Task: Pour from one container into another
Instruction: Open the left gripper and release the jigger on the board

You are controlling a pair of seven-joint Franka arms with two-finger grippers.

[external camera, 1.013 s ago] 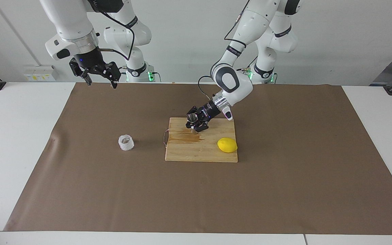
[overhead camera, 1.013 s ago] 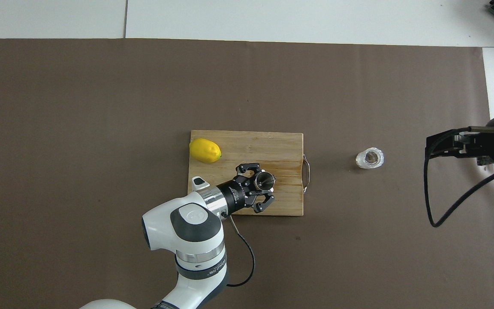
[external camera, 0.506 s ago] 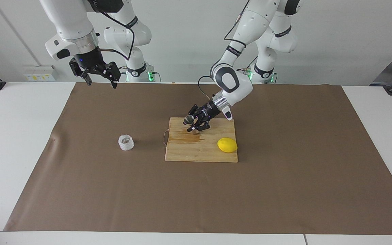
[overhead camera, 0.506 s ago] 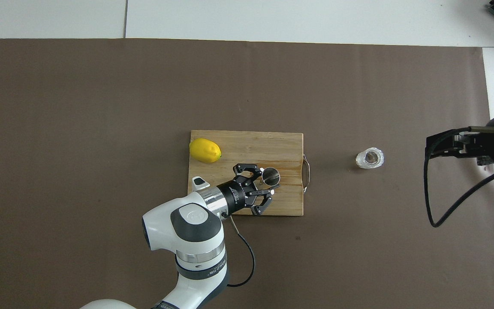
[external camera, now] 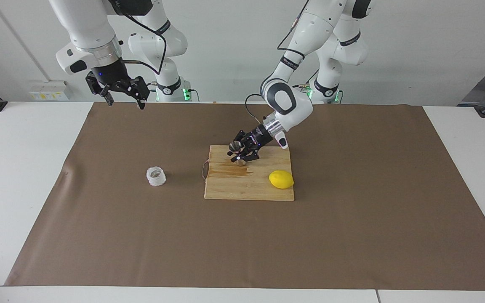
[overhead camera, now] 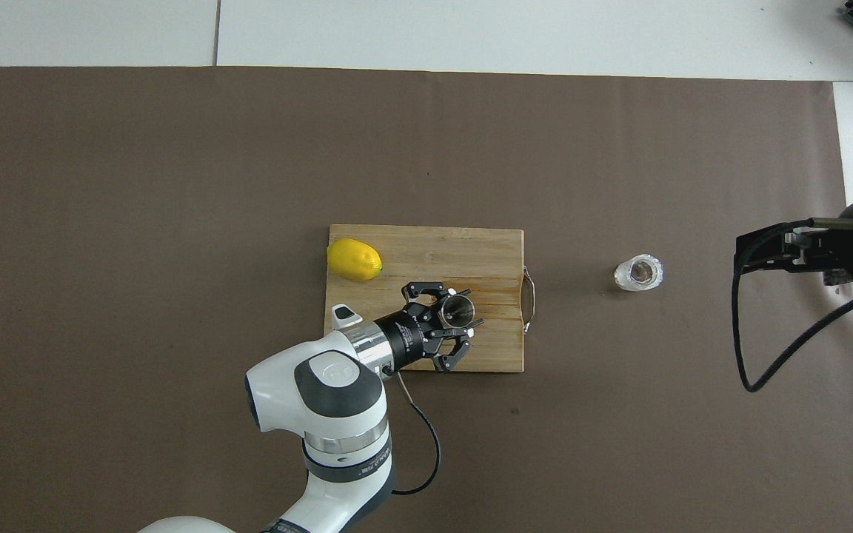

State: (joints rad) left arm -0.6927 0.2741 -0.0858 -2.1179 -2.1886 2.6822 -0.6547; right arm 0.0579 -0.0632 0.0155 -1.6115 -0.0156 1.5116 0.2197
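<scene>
Since a second ago my left claw [external camera: 238, 152] has held the jigger [external camera: 235, 147] slightly above the cutting board [external camera: 249, 185], gripped, tilted. White cup [external camera: 156, 176] sits on the surface toward the right arm's edge, well apart, nearer my right claw [external camera: 118, 93], which waits spread wide. Lemon [external camera: 281, 179] isn't obstructing.

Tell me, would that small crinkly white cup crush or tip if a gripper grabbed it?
The small crinkly white cup has thick ribbed translucent sides, so it probably won't dent under a firm squeeze. It looks light, so a nudge would likely slide it. Squat and wide, it seems unlikely to tip.
</scene>
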